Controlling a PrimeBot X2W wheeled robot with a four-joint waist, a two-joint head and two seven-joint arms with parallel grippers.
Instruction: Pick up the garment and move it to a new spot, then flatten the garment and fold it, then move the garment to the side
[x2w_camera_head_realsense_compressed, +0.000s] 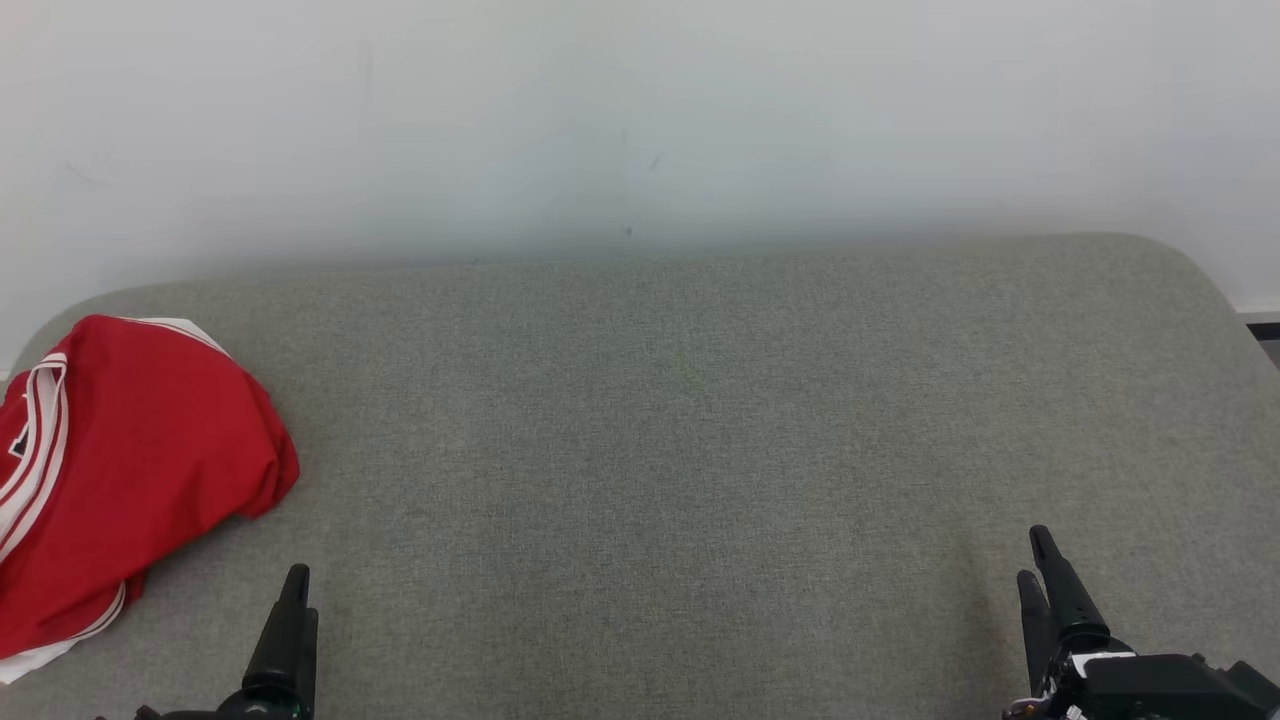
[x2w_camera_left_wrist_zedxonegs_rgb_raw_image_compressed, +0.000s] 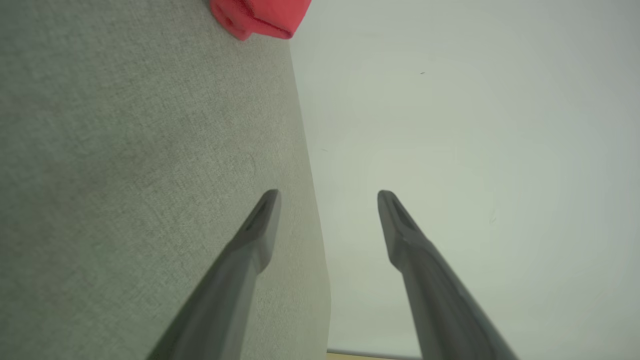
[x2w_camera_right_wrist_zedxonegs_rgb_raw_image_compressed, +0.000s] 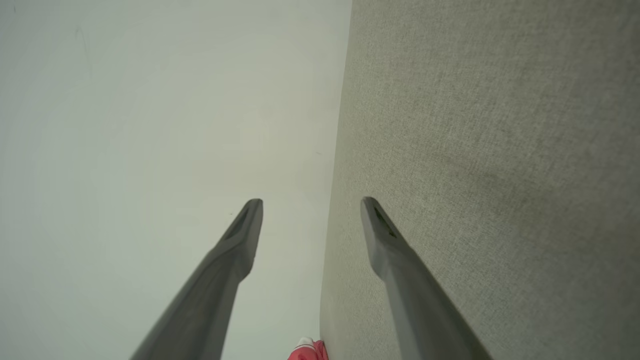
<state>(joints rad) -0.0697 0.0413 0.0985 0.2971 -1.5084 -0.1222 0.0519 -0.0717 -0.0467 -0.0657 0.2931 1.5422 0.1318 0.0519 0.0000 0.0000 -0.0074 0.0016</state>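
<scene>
Wall (x2w_camera_head_realsense_compressed: 640, 120): pale and plain behind the padded surface. The head view has it across its whole top. Each wrist view has it as 1 half of the picture.
Grey fabric surface (x2w_camera_head_realsense_compressed: 680, 450): woven cloth. The head view shows its full width and 2 rounded far corners. The left wrist view has it on the left half and the right wrist view on the right half, both with the weave seen close up.
Garment (x2w_camera_head_realsense_compressed: 140, 460): red with white stripe trim, bunched in a loose heap. It lies at the far left end of the surface and is partly cut off by the picture's edge. The head view shows the stripes. The left wrist view catches a red rolled corner at its top edge, and the right wrist view a small red and white scrap at its bottom edge.
Left gripper (x2w_camera_left_wrist_zedxonegs_rgb_raw_image_compressed: 327, 195): its 2 fingers (x2w_camera_left_wrist_zedxonegs_rgb_raw_image_compressed: 250, 250) are spread wide with nothing between them. It sits low at the near left, close to the heap but apart from it, pointing toward the wall.
Right gripper (x2w_camera_right_wrist_zedxonegs_rgb_raw_image_compressed: 311, 201): also spread and empty, at the near right, well apart from the garment, pointing toward the wall.
</scene>
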